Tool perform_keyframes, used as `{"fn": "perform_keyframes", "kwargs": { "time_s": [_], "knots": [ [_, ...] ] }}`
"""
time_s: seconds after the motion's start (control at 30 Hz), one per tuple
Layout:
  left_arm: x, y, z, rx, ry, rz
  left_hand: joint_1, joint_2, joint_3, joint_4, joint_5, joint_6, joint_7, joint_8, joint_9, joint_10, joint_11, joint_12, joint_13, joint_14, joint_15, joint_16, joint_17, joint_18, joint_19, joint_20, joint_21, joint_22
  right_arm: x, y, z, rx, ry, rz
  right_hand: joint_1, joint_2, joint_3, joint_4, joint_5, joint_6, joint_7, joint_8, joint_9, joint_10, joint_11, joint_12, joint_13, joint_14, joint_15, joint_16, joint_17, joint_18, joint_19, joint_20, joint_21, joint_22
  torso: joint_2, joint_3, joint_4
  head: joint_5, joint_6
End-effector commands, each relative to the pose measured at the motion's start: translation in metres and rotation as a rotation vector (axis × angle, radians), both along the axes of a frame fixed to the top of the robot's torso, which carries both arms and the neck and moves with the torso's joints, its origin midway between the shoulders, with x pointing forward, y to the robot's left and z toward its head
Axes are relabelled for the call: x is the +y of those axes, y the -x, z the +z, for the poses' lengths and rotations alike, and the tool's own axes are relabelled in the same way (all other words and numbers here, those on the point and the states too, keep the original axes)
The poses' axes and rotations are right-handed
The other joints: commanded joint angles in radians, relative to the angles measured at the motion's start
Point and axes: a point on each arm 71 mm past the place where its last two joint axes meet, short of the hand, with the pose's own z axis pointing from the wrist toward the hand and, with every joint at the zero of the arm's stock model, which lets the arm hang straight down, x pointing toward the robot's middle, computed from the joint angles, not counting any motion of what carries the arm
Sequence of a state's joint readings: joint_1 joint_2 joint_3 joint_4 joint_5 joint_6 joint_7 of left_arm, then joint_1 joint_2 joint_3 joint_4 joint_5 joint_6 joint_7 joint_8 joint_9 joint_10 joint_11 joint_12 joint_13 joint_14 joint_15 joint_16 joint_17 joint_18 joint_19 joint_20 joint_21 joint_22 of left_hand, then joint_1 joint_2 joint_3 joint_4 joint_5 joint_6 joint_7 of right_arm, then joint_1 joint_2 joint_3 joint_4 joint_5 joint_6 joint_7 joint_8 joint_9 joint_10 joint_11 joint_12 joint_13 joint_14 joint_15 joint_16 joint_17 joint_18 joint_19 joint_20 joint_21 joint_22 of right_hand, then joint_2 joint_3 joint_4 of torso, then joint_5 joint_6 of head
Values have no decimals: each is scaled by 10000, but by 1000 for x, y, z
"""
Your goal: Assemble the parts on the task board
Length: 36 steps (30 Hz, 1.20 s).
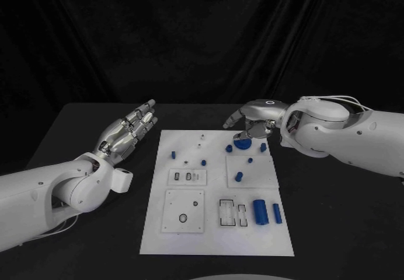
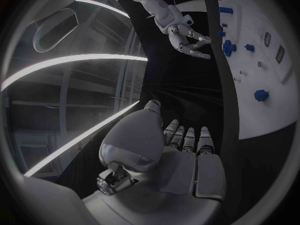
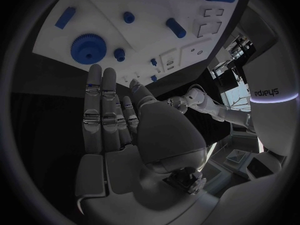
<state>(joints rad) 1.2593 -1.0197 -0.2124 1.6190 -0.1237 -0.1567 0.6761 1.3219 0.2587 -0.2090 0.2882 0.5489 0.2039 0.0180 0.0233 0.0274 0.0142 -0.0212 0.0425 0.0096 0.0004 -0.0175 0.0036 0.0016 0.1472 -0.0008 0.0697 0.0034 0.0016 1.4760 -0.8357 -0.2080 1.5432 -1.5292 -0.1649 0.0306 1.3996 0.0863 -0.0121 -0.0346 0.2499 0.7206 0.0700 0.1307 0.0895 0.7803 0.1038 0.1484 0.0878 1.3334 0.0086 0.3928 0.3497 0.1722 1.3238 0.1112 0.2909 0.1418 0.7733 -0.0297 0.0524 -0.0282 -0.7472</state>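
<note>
- Right hand (image 1: 253,118) hovers over the far end of the task board (image 1: 217,233), fingers apart and holding nothing; just beneath it lies the blue gear (image 1: 242,143).
- Left hand (image 1: 129,129) is raised beside the board's far left corner, over the black tabletop (image 1: 93,233), fingers stretched out straight and side by side, nothing in it.
- On the board, counted from the head view: one gear, two long blue cylinders (image 1: 260,211) lying side by side at the near right, and about six small blue pegs (image 1: 173,155) scattered across the far half; the smallest pieces are too tiny to count surely.
- Three raised white plates sit on the board, two of them with dark cut-out slots (image 1: 227,212).
- From the right wrist view, the gear's toothed rim (image 3: 85,47) shows plainly just past the straight fingertips (image 3: 94,72), a detail the head view blurs.
- From the left wrist view, the right hand (image 2: 187,37) appears from the side, its fingers curved and spread above the board's edge.
</note>
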Motion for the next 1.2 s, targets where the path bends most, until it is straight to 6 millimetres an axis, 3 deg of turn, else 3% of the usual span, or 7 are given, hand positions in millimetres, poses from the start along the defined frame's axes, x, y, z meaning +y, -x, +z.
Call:
{"fn": "perform_keyframes", "kwargs": {
  "time_s": [0.03,0.2,0.4,0.6,0.8,1.2],
  "knots": [
    [2,8,21,-2502,913,43,134,-29,60,-5,88,82,17,59,9,-10,79,9,8,-4,58,-36,-16,38,8,-21,-34,-16,1,-1,-1,-592,1112,-217,-46,-84,18,-39,-66,326,54,98,96,344,-57,116,11,341,-102,489,303,91,298,-80,283,192,181,-27,67,-12,-14],
    [6,15,25,-2476,914,82,202,-37,81,-13,178,100,47,57,10,-9,111,-8,6,-4,86,-36,-16,-2,8,-32,-34,-16,6,-1,-2,-950,1620,-161,-247,-261,87,39,-218,571,143,-68,224,662,-85,73,-87,423,-216,1716,1113,68,515,-228,1003,818,253,-19,113,-49,-12],
    [6,20,28,-2409,945,52,244,-35,98,-20,226,108,74,55,10,-11,139,-23,3,-4,113,-36,-16,-30,8,-32,-34,-16,10,2,-2,-1531,2153,-37,-380,-457,126,87,-385,861,98,-160,299,1147,-218,196,-81,554,-359,2735,1693,75,557,-363,1776,1522,273,-9,130,-84,2],
    [7,23,29,-2338,933,48,267,-36,108,-23,257,107,98,54,10,-12,164,-35,1,-4,134,-36,-16,-49,8,-30,-34,-16,12,6,-3,-1992,2506,-15,-512,-577,94,170,-546,867,49,-263,307,1175,-260,170,-90,556,-396,3095,1889,72,454,-395,2140,1886,260,-20,124,-75,8],
    [8,23,29,-2295,920,41,291,-30,122,-28,284,111,126,53,10,-18,196,-54,-2,-4,163,-36,-16,-68,8,-16,-34,-16,13,7,-8,-2076,2706,-20,-464,-619,175,152,-481,940,64,-311,333,1284,-295,205,-59,593,-428,3666,2332,69,316,-422,2517,2271,236,-2,132,-72,-15],
    [13,18,28,-2157,1052,139,374,-18,171,-57,361,181,201,64,20,-13,289,-58,0,-4,230,-36,-16,-69,8,65,-34,-16,15,5,-24,-1956,2689,196,-386,-667,506,103,-242,1341,351,-314,397,1563,-269,268,-17,486,-411,4385,2864,66,-169,-409,3227,3086,245,5,131,-35,-49]
  ]
}}
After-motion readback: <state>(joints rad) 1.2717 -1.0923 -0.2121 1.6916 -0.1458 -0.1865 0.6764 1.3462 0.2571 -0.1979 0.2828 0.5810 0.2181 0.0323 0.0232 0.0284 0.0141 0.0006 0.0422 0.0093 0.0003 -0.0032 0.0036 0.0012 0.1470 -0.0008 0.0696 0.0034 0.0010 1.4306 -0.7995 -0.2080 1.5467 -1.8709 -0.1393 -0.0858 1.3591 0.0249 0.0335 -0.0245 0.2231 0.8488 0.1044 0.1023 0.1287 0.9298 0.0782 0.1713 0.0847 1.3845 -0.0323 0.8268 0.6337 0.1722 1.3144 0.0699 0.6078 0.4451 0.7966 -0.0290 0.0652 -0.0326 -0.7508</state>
